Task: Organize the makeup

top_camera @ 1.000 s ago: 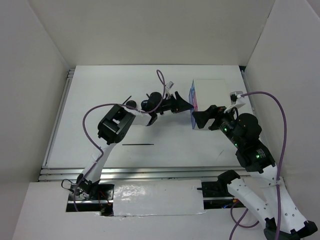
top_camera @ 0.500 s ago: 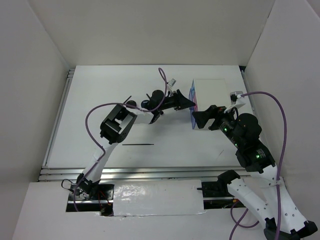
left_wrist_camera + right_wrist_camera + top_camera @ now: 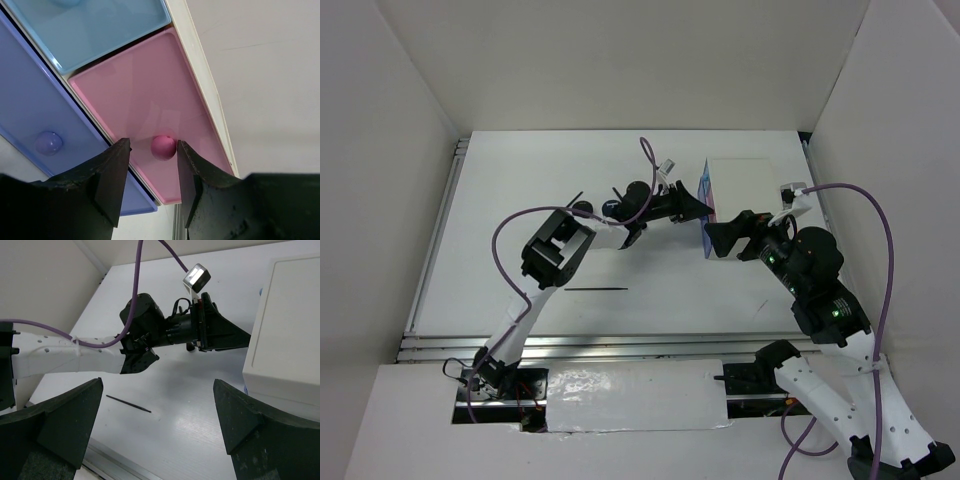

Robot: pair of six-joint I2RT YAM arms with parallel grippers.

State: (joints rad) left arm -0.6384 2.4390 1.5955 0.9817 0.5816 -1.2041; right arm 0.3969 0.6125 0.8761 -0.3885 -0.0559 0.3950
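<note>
A thin black pencil lies on the table in front of the left arm; it also shows in the right wrist view. A round black compact and a blue-topped one sit mostly hidden behind the left arm. My left gripper is at the front of the drawer box. In the left wrist view it is open, with the pink drawer's round knob between its fingertips. The knob is close to the right finger and apart from the left one. My right gripper is wide open and empty.
The white box stands at the back right with pink, light blue and purple drawer fronts, all shut. My right gripper hovers just in front of the box. White walls enclose the table on three sides.
My left gripper has moved slightly right, closer to the drawer fronts. The right arm has not moved.
</note>
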